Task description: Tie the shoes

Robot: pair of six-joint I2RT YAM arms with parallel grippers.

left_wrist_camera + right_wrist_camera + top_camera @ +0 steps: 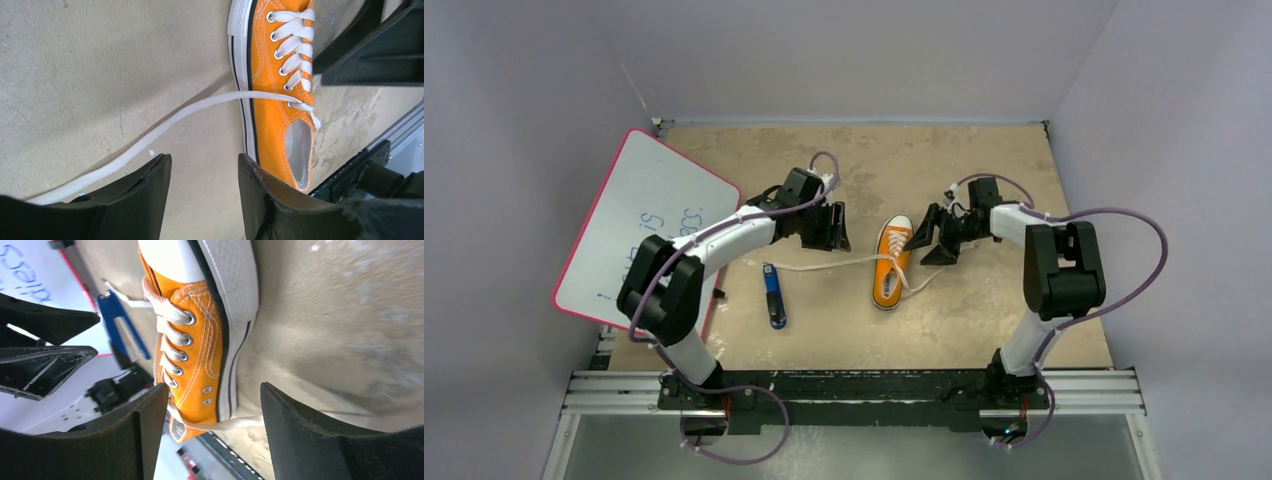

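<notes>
Orange sneaker [890, 270], left fingers [132, 197] and right fingers [125, 440] both parted, blue marker [773, 296] nearby

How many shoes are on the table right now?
1. The orange sneaker lies on the table between the left pincer and the right pincer, both open. No second shoe shows in any view, though parts of the surface are hidden.

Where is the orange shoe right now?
In the top view, the orange shoe lies between the left gripper and the right gripper, nearer the right one; the blue stick lies to its left.
</notes>
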